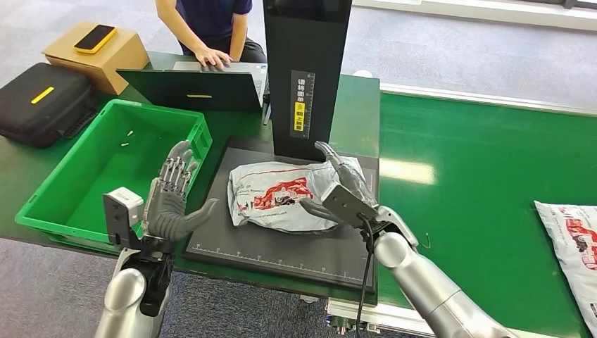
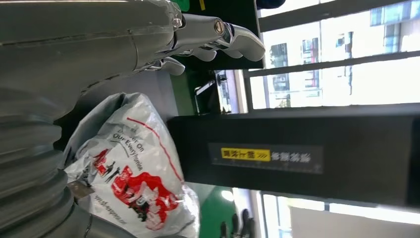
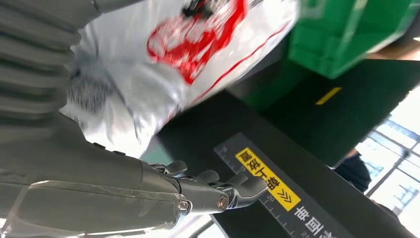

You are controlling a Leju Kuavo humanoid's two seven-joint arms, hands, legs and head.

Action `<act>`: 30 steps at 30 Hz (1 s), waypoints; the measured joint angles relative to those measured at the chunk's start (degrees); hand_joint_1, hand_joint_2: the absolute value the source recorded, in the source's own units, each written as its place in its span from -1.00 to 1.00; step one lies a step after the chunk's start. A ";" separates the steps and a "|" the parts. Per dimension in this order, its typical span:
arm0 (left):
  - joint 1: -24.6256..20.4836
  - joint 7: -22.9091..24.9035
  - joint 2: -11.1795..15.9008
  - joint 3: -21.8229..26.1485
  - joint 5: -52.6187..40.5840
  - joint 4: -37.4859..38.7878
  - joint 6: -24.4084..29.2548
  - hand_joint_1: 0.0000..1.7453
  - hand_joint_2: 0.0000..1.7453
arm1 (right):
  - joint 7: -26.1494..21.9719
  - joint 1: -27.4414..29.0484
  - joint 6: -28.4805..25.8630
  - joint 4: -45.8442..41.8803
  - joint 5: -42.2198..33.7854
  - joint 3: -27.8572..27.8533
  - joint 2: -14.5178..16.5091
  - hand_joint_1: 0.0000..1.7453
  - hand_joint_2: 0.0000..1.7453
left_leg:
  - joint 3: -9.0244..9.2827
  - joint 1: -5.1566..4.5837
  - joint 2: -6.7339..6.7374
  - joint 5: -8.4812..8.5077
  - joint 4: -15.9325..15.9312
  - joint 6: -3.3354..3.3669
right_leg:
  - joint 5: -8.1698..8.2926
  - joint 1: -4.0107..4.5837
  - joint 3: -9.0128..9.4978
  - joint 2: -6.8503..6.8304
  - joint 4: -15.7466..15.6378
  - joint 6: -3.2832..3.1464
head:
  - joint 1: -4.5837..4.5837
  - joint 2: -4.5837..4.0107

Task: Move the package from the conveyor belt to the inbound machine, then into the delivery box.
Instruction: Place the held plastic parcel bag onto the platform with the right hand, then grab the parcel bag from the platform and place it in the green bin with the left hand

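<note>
While it lies crumpled on the black scanning platform (image 1: 281, 250) of the inbound machine, the package (image 1: 281, 196), a white-grey plastic mailer with red print, sits just in front of the machine's upright black column (image 1: 306, 77). The right hand (image 1: 345, 191) is at the package's right end, fingers stretched over the top of the bag and thumb low against its side; whether it actually grips the plastic cannot be told. In the right wrist view the fingers (image 3: 218, 191) lie nearly straight beside the bag. The left hand (image 1: 172, 201) is raised at the platform's left edge, palm turned toward the package, fingers spread and holding nothing, a gap between it and the bag. Left of the platform stands the green delivery box (image 1: 42, 204). To the right runs the green conveyor belt (image 1: 479, 169), with a second mailer (image 1: 574, 239) near its right edge. Behind the machine, a person's hand (image 1: 211, 56) rests on a laptop (image 1: 193, 88). A black case (image 1: 42, 102) and a cardboard box (image 1: 105, 60) with a yellow phone (image 1: 95, 38) on it sit at the desk's far left.
</note>
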 joint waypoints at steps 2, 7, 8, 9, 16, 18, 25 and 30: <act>0.02 1.40 0.45 -1.84 -5.63 -0.22 1.51 -1.00 1.00 | -0.53 2.82 0.32 -3.23 -3.16 -2.06 -0.03 -1.00 -1.00 | -0.02 0.00 -0.01 0.00 0.00 0.00 | 0.00 -0.01 -0.05 -0.01 -0.01 0.00 | 0.01 0.00; -2.14 6.74 1.55 -9.35 -25.41 0.77 6.14 -1.00 1.00 | -0.38 9.94 0.50 -13.73 -8.39 -9.34 -0.22 -1.00 -1.00 | -0.10 -0.01 -0.06 0.00 0.01 0.00 | 0.00 -0.03 -0.15 -0.08 -0.04 0.00 | 0.01 -0.01; -3.37 7.80 1.60 -11.08 -28.29 1.93 7.03 -1.00 1.00 | -0.26 11.27 0.49 -15.75 -8.42 -10.94 -0.24 -1.00 -1.00 | -0.10 -0.01 -0.08 0.00 0.01 0.01 | 0.00 -0.03 -0.16 -0.09 -0.04 0.01 | 0.01 -0.01; -4.98 9.08 1.60 -12.68 -31.25 3.52 7.92 -1.00 1.00 | -0.27 12.67 0.30 -17.80 -8.25 -12.63 -0.25 -1.00 -1.00 | -0.09 -0.02 -0.10 0.00 0.02 0.01 | 0.01 -0.04 -0.15 -0.12 -0.04 0.01 | 0.00 0.00; -20.43 17.07 -1.12 -23.57 -46.32 24.14 6.94 -1.00 1.00 | -2.53 23.81 -2.51 -34.72 -8.43 -27.76 0.56 -1.00 -1.00 | -0.12 -0.08 -0.32 0.04 0.05 0.06 | 0.03 -0.08 -0.04 -0.35 -0.04 0.03 | 0.02 0.00; -23.95 18.45 -2.33 -25.49 -47.42 29.31 5.71 -1.00 1.00 | -2.63 26.82 -2.32 -39.18 -8.32 -31.52 1.15 -1.00 -1.00 | -0.14 -0.10 -0.30 0.03 0.06 0.06 | 0.03 -0.09 -0.06 -0.32 -0.04 0.03 | 0.02 0.01; -31.72 31.39 -5.45 -29.86 -52.37 43.52 0.91 -1.00 1.00 | -2.39 34.76 -1.32 -51.15 -3.60 -38.95 5.65 -1.00 -1.00 | -0.14 -0.10 -0.26 0.00 -0.01 0.01 | -0.01 -0.07 -0.17 -0.29 -0.01 0.00 | 0.00 0.00; -34.96 38.70 -5.82 -31.60 -55.43 49.42 -2.66 -0.66 1.00 | -2.35 37.75 -1.84 -56.14 -0.91 -40.57 8.32 -1.00 -1.00 | -0.09 -0.08 -0.21 0.02 -0.04 -0.01 | -0.05 -0.06 -0.18 -0.26 0.09 -0.06 | 0.01 -0.01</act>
